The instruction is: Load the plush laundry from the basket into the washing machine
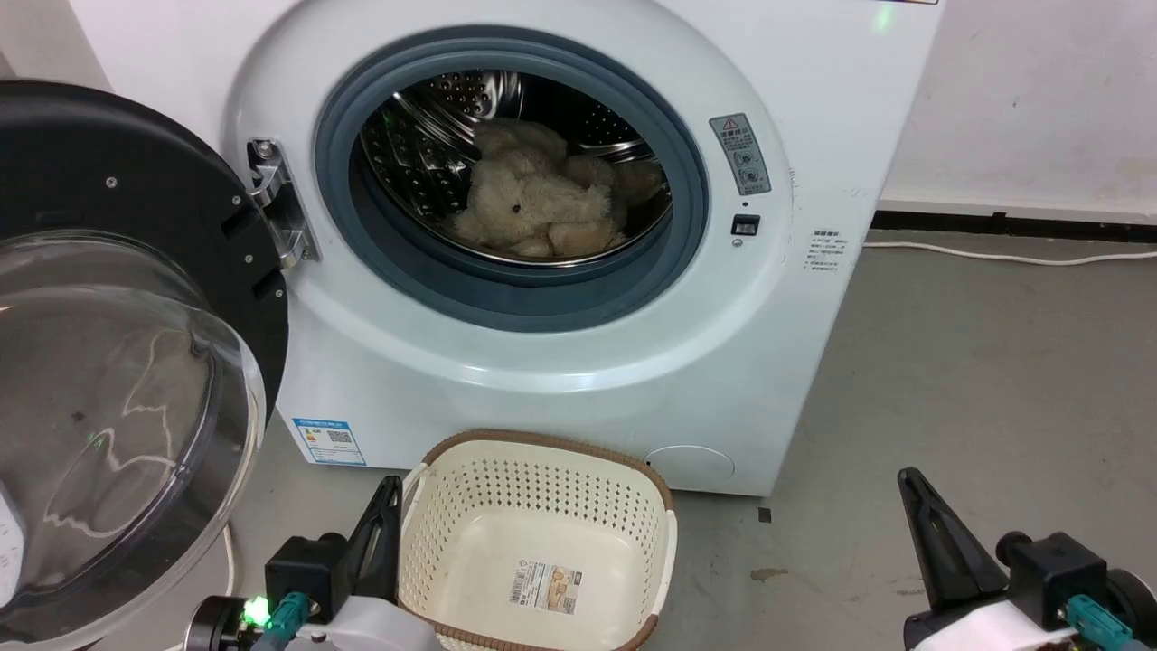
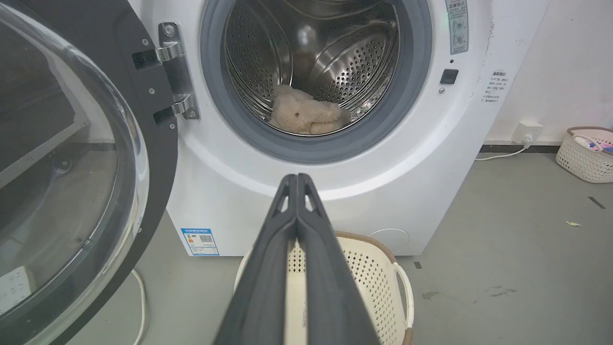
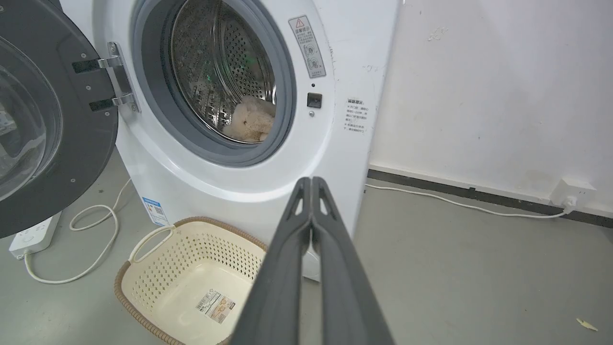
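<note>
The cream-beige teddy bear [image 1: 533, 203] lies inside the steel drum of the white washing machine [image 1: 560, 362], whose round door [image 1: 117, 362] hangs open at the left. The bear [image 2: 306, 115] also shows in the drum in the left wrist view and, partly hidden by the gasket, as a teddy bear [image 3: 250, 125] in the right wrist view. The cream basket [image 1: 533, 542] stands on the floor before the washer, with just a label on its bottom. My left gripper [image 1: 390, 488] is shut beside the basket's left rim. My right gripper [image 1: 907, 479] is shut, off to the basket's right.
A white cable [image 3: 91, 239] and a power strip [image 3: 33, 235] lie on the floor under the open door. Another cable [image 3: 455, 203] runs along the wall to a socket [image 3: 572, 191]. A second basket [image 2: 586, 153] stands far right by the wall.
</note>
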Motion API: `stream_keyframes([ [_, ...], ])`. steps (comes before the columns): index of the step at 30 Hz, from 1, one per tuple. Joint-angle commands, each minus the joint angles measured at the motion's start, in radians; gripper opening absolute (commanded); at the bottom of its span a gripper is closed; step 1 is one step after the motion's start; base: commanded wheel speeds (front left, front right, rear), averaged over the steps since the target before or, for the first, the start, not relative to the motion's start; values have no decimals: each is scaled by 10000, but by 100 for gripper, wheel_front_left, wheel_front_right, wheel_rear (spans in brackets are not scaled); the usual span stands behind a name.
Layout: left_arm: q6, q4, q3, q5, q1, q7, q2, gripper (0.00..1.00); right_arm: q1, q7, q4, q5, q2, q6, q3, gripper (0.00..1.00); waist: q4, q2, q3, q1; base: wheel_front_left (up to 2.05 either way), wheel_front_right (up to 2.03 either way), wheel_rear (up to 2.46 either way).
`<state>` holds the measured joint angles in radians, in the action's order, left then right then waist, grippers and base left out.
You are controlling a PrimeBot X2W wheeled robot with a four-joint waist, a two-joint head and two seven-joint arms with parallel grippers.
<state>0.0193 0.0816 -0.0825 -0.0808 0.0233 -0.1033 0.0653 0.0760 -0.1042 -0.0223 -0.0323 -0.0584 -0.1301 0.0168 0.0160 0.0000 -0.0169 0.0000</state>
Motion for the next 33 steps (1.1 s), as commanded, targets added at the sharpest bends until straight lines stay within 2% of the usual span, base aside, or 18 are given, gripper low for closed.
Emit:
stream_keyframes([
  [1,-80,-106,71,104,-131,72,-43,0,-163,77,36,93,48,-4,-28,0,-5,0,6,0,0,0,0],
  [33,-157,-589,585,584,-201,726,-116,0,-570,734,164,250,71,-5,-123,0,-111,0,117,0,0,0,0],
])
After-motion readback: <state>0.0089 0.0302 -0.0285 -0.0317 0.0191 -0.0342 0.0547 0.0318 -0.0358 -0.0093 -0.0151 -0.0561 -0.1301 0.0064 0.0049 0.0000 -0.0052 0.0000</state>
